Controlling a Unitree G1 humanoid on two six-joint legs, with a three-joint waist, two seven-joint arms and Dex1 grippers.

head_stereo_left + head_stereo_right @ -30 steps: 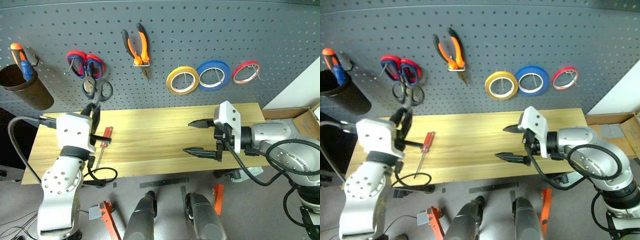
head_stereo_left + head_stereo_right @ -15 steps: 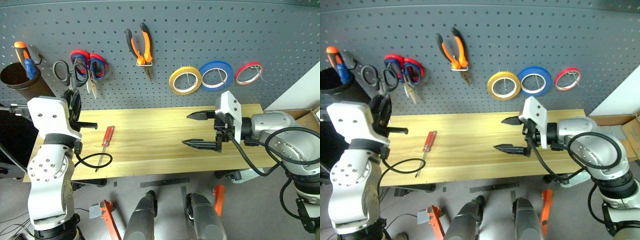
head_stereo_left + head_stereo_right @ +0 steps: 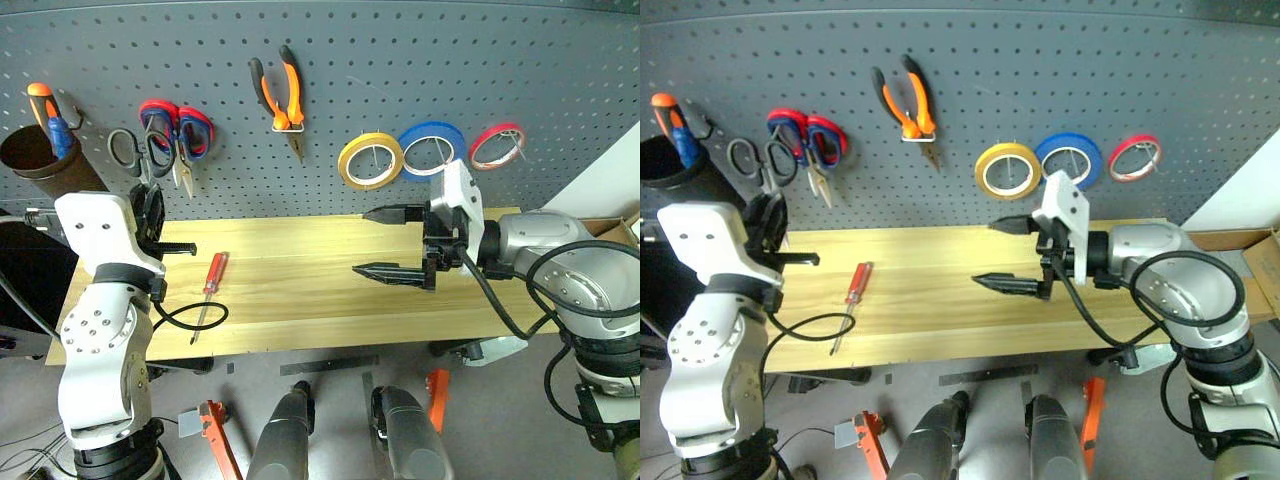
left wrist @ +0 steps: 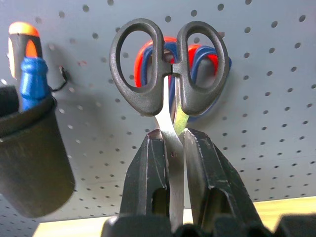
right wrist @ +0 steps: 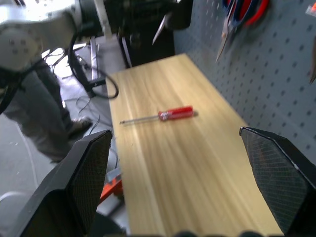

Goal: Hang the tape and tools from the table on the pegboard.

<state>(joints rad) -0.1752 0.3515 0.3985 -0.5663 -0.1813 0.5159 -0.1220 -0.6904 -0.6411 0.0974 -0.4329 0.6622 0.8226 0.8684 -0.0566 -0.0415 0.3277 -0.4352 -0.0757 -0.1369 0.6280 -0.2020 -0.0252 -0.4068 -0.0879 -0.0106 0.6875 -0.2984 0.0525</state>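
On the light yellowish wood-plank table (image 3: 300,290) a slim red-handled screwdriver (image 3: 208,287) lies towards the near left, well left of the right gripper (image 3: 385,243), whose two black fingers stand wide apart over the middle with nothing between them. Farther back on the left, the left gripper (image 4: 172,143) is clamped on the blades of small black-handled scissors (image 4: 168,69) (loops uppermost), held up before the dark grey perforated pegboard (image 3: 400,60) just in front of hanging red-and-blue-handled scissors (image 3: 178,130). On that board hang orange-and-black-handled pliers (image 3: 280,95) and, right of them, a thin yellow ring of tape (image 3: 369,161).

Lighting: even, bright, from overhead; soft shadows under tape rolls on pegboard (image 3: 400,60). Table (image 3: 300,290): faint sheen, no hard glare. Head views: edges bowed, pegboard top curved. Right wrist view: soft, blurred throughout. Left wrist view: scissors (image 4: 170,74) sharp
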